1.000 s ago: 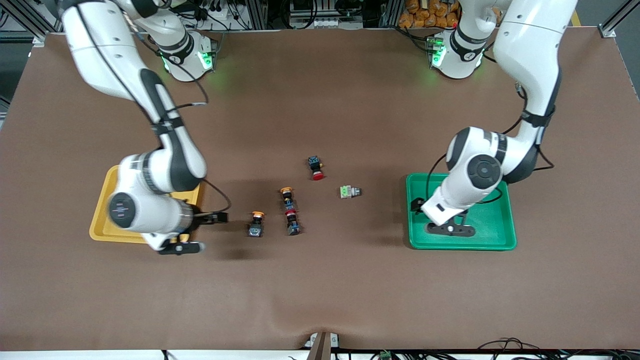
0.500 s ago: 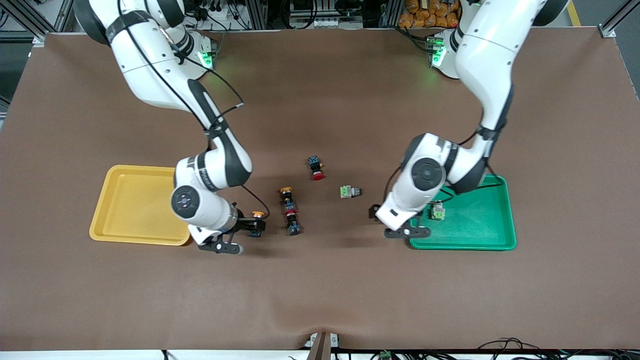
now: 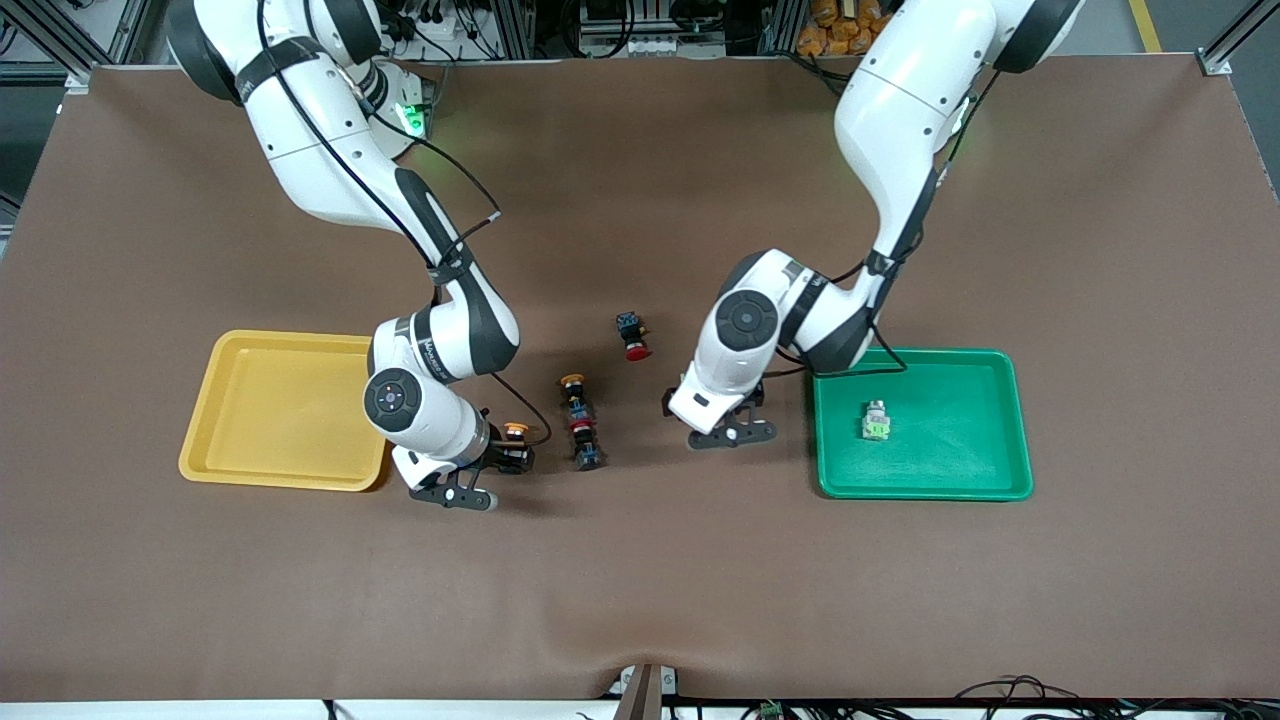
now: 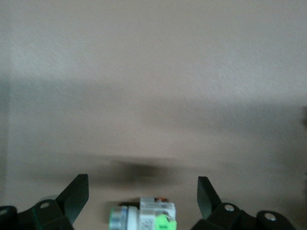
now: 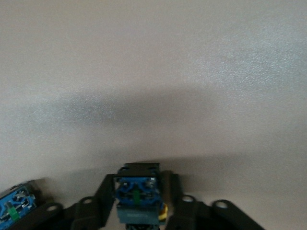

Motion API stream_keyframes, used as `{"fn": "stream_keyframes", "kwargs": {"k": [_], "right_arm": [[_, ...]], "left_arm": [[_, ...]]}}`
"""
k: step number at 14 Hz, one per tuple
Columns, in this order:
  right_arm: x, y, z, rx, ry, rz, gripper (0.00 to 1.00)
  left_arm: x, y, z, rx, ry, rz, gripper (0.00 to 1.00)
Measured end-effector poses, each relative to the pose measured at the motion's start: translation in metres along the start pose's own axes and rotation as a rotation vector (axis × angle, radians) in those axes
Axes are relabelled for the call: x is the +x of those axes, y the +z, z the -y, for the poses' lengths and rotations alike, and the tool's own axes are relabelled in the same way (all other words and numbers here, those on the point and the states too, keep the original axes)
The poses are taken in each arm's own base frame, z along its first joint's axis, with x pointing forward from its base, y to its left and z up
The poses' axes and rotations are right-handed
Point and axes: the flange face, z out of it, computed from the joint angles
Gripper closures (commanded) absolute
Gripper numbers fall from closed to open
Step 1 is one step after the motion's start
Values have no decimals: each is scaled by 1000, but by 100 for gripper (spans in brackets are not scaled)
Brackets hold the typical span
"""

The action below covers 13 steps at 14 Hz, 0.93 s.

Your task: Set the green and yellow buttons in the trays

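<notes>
A yellow-capped button [image 3: 515,432] lies on the table between the fingers of my right gripper [image 3: 510,458]. In the right wrist view the gripper [image 5: 138,175] is closing on the button's blue-based body [image 5: 136,194]. A second yellow-capped button [image 3: 572,382] lies toward the table's middle. My left gripper [image 3: 730,432] is low over the table beside the green tray [image 3: 950,480]. Its arm hides the green switch in the front view. In the left wrist view the switch [image 4: 144,218] lies between the open gripper's [image 4: 142,194] fingers. Another green switch [image 3: 877,420] lies in the green tray. The yellow tray [image 3: 270,400] holds nothing.
A red-capped button [image 3: 583,440] lies touching the second yellow-capped one, nearer the front camera. Its blue base shows in the right wrist view [image 5: 17,206]. Another red-capped button [image 3: 632,340] lies farther from the front camera, between the two arms.
My left gripper left a green switch in the green tray and moved over the other switch. My right gripper moved from the yellow tray to the yellow-capped button.
</notes>
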Motion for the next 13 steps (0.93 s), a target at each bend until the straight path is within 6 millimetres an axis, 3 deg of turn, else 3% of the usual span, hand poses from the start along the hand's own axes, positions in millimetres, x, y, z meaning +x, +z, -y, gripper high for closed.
{"fn": "stream_keyframes", "kwargs": {"k": [5,8,9,10,11,12,13], "right_arm": [[3,-3,-3,-2,-7,-7,100],[21,-20,-27,-16,-24,17,100],[33,-35,-44,-16,-38,25,100],[45,-53,-65,-11,-59,28,100],[57,-73,-89,-7,-80,35,100],[65,-91,-113,-3,-96,45,100],[73,-110,-139,2,-110,54,100]], "left_arm": [[-24,26,-6,36,26,39,0],[-32,35,-4,50,33,53,4],[-35,37,-4,55,36,58,33],[-37,39,-4,59,38,62,72],[-38,40,-4,59,38,62,91],[-37,39,-4,58,38,61,100],[-37,38,-4,57,37,59,100]]}}
